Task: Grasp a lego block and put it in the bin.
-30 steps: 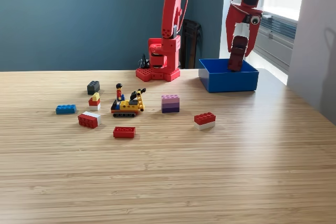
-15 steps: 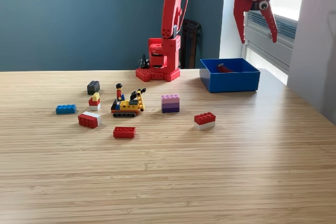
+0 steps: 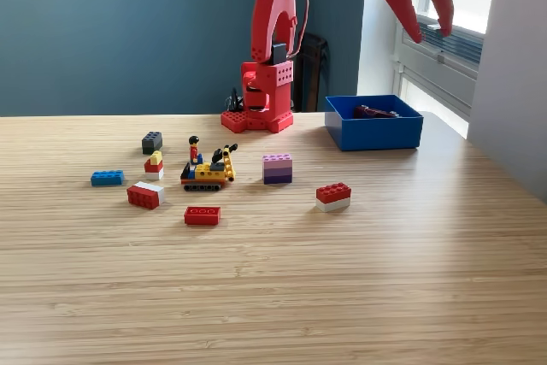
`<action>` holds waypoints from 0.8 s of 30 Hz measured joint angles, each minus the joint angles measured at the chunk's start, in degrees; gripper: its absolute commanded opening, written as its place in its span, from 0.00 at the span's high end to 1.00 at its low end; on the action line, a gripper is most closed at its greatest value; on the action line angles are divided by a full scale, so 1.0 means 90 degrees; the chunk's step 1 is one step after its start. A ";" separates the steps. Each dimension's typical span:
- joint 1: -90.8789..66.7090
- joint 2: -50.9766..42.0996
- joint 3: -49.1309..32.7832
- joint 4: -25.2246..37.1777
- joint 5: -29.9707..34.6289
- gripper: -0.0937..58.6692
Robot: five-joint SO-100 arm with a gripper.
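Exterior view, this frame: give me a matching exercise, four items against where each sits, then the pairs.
Things:
1. gripper
2. dark red block
3. pink and purple block
4. blue block

Places:
A. farthest toward the view's left on the table
B. raised above the bin, jaws open
C. inside the bin
D. between the small tracked vehicle and the red and white block

Pairs: 1-B, 2-C, 3-D, 4-A

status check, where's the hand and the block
Hand open, empty, high above the bin. Dark red block lying inside bin. Nothing in the way; other blocks scattered on table.
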 measured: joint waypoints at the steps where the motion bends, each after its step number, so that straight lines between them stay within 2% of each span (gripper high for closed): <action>1: 0.0166 0.0000 0.0059 0.0000 -0.0088 0.72; 14: 0.1836 0.0000 0.1387 -0.0283 -0.0400 0.73; 24: 0.2012 0.0000 0.1562 -0.0371 -0.0479 0.72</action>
